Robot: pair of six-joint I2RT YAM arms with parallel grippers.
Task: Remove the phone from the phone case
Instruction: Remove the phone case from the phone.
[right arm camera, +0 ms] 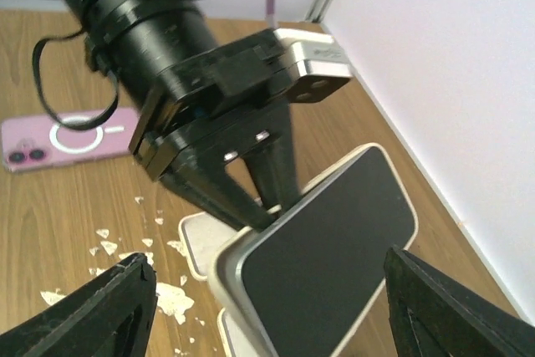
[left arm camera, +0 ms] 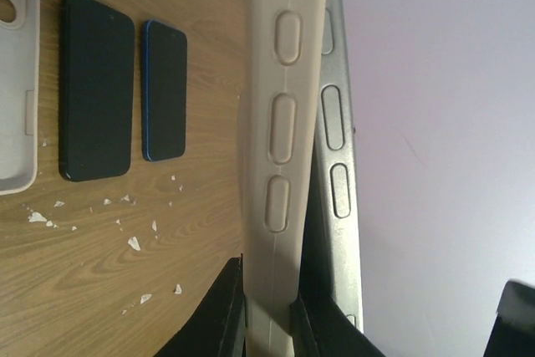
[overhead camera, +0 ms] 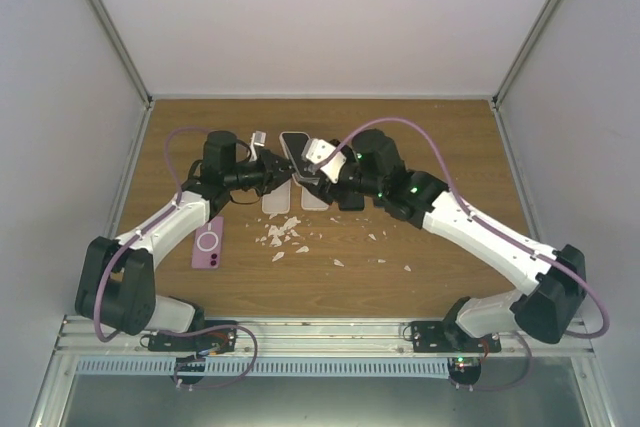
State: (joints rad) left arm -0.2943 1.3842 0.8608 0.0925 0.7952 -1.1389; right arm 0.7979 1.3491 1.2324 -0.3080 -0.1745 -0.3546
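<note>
A beige phone case (left arm camera: 280,123) is held on edge above the table, with a silver-edged phone (left arm camera: 336,131) standing partly out of it. My left gripper (left arm camera: 267,294) is shut on the case's side wall. In the right wrist view the phone's dark screen (right arm camera: 334,248) faces the camera, its beige case rim (right arm camera: 219,277) behind it, and the left gripper (right arm camera: 251,181) pinches from above. My right gripper (right arm camera: 269,267) is open, its fingers (right arm camera: 109,307) wide on both sides of the phone. In the top view both grippers, left (overhead camera: 272,173) and right (overhead camera: 318,175), meet at the phone (overhead camera: 295,154).
Two dark phones (left arm camera: 96,85) (left arm camera: 165,89) lie flat on the wooden table below, beside a white case (left arm camera: 17,81). A pink phone (overhead camera: 209,243) lies to the left. White flakes (overhead camera: 285,237) litter the table's middle. Enclosure walls stand on all sides.
</note>
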